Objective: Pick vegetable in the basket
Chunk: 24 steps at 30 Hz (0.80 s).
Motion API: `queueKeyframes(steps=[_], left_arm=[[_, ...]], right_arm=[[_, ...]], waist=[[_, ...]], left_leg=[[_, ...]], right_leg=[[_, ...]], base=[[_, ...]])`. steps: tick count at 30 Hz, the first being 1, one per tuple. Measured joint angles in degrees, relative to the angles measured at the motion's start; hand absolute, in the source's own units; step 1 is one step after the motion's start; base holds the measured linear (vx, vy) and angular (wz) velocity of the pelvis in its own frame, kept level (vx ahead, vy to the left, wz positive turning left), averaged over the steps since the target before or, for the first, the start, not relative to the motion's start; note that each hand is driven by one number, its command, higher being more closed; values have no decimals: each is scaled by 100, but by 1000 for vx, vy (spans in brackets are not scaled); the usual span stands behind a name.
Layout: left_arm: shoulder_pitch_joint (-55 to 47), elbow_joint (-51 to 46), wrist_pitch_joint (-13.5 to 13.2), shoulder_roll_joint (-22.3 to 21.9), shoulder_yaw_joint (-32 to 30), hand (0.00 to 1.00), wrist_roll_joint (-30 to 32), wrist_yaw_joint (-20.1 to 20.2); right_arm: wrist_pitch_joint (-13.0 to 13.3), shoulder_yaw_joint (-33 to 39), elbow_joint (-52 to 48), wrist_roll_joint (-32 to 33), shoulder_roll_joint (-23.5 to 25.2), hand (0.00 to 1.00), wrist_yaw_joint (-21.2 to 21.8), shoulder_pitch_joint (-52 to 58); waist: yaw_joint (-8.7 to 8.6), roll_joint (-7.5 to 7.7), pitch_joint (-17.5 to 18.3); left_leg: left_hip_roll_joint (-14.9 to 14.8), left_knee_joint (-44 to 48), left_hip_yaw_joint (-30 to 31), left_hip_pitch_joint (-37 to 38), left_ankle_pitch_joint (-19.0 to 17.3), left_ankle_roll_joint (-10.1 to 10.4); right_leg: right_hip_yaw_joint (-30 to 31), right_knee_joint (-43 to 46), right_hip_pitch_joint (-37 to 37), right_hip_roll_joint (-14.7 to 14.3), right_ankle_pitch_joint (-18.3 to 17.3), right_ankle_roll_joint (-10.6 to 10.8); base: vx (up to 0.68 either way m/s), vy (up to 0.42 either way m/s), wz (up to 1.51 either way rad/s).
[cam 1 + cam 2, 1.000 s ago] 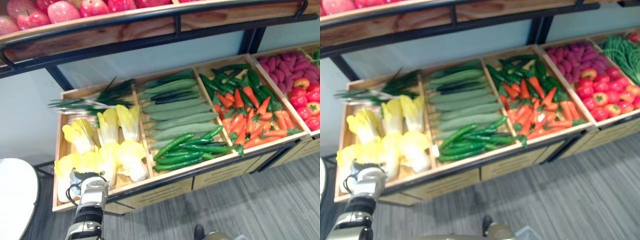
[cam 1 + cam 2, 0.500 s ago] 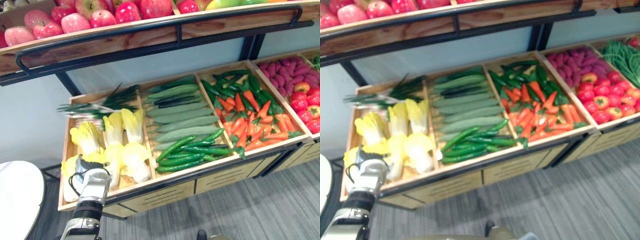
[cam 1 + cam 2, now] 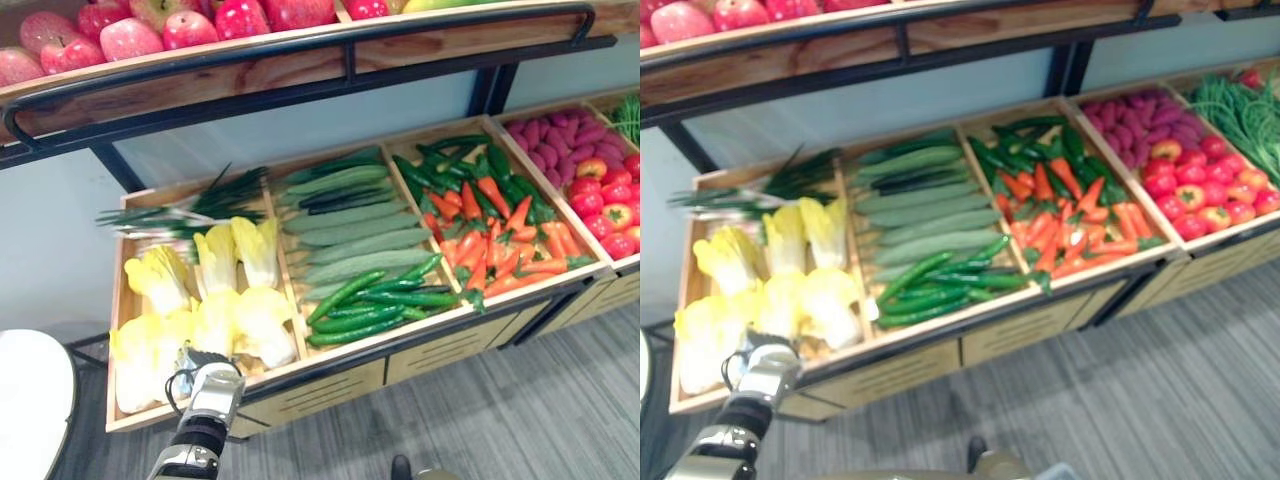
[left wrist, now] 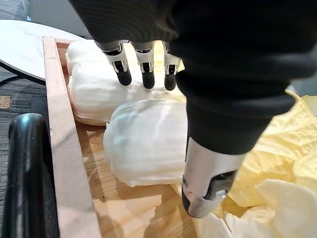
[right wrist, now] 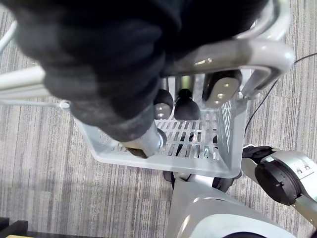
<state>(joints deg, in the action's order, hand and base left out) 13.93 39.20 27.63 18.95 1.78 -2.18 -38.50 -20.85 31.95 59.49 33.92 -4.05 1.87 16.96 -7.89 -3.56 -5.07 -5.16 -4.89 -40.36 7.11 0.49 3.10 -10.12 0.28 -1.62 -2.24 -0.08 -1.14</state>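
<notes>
Left hand [image 3: 203, 370] hovers at the front left corner of the crate [image 3: 115, 300], over pale cabbages [image 3: 245, 320]; cucumbers [image 3: 350, 215] lie alongside, grey floor [image 3: 500, 400] below. Left wrist view: straight fingers [image 4: 147, 74] spread above one cabbage [image 4: 146, 144], probably light, leafy and crushable, best cupped round its firm white base. Right wrist view: right hand [image 5: 183, 101] curls round the basket [image 5: 163, 151] handle [image 5: 237, 52]
</notes>
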Motion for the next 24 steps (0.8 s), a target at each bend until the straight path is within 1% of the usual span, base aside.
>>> queueKeyframes(steps=[3,5,6,7,9,10,12,13,14,15,18,20,21,23,24], left_arm=[[52,130,-9,-81,-1,0,-5,-179],[157,252,-18,-91,-27,0,-220,-371],[190,294,-24,-95,-56,0,-246,-405],[229,379,-90,-92,-127,0,-377,-501],[306,433,-122,-99,-245,0,-459,-630],[387,450,-146,-96,-275,0,-597,-682],[548,461,-160,-98,-427,0,-709,-744],[646,497,-213,-54,-526,0,-841,-774],[687,514,-217,-50,-589,0,-882,-776],[792,553,-218,-30,-694,0,-915,-776],[986,613,-229,37,-925,0,-1265,-767],[1063,624,-261,83,-1069,0,-1366,-696],[1124,620,-296,130,-1117,0,-1532,-611],[1212,611,-358,199,-1165,0,-1582,-495],[1256,605,-391,221,-1181,100,-1671,-439]], right_arm=[[10,-103,-6,30,-18,100,0,-4],[11,-157,-16,39,-55,100,0,-35],[12,-159,-19,39,-61,100,0,-59],[24,-200,-40,39,-69,100,0,-106],[29,-309,-127,53,-79,100,4,-134],[29,-326,-216,96,-75,100,7,-145],[30,-338,-282,170,-70,100,18,-195],[33,-399,-328,260,-69,100,41,-230],[35,-436,-364,271,-70,100,53,-226],[35,-512,-458,324,-63,100,63,-227],[54,-740,-637,491,-115,100,124,-239],[106,-901,-747,511,-127,100,137,-253],[142,-1033,-791,542,-146,100,177,-268],[156,-1240,-943,551,-169,100,250,-292],[158,-1292,-975,550,-177,100,256,-319]], waist=[[-8,10,-20],[-35,21,-73],[-55,22,-100],[-87,43,-175],[-122,20,-224],[-149,3,-278],[-143,7,-386],[-131,-46,-435],[-136,26,-488],[-130,24,-506],[-121,56,-573],[-117,118,-619],[-115,167,-649],[-85,235,-705],[-62,256,-725]], left_leg=[[-7,5,-14,-7,-1,2],[-16,17,-54,-6,-7,9],[-18,21,-67,-6,-9,11],[-27,52,-112,-14,-26,21],[-73,206,-166,-140,-97,30],[-97,310,-180,-263,-139,8],[-146,442,-273,-412,-173,0],[-183,524,-325,-462,-199,-7],[-201,554,-336,-516,-234,-7],[-233,641,-371,-609,-296,-39],[-320,835,-519,-723,-368,-38],[-402,990,-630,-760,-448,-2],[-459,1107,-635,-806,-475,3],[-532,1256,-709,-910,-507,5],[-585,1338,-784,-961,-535,9]], right_leg=[[13,-1,-11,-4,-1,1],[45,-4,-19,-8,-4,3],[53,-4,-23,-8,-5,4],[84,0,-39,-8,-10,11],[135,73,-182,0,-26,33],[142,144,-303,14,-32,26],[197,255,-486,25,-36,21],[217,317,-549,25,-41,15],[228,357,-617,24,-46,10],[255,448,-735,23,-67,-23],[303,589,-897,18,-85,-43],[332,601,-936,3,-86,-45],[333,623,-969,-5,-86,-45],[349,694,-1086,-7,-87,-45],[347,698,-1134,-7,-84,-40]], base=[[-6,-9,-1],[-24,-29,-7],[-31,-28,-11],[-36,-27,-17],[-40,-30,-15],[-32,-18,-10],[-35,-17,-16],[-31,-24,-16],[-49,-30,-16],[-41,-26,-14],[-30,-16,-14],[-26,-10,-10],[-40,-6,-8],[-37,2,-6],[0,0,0]])
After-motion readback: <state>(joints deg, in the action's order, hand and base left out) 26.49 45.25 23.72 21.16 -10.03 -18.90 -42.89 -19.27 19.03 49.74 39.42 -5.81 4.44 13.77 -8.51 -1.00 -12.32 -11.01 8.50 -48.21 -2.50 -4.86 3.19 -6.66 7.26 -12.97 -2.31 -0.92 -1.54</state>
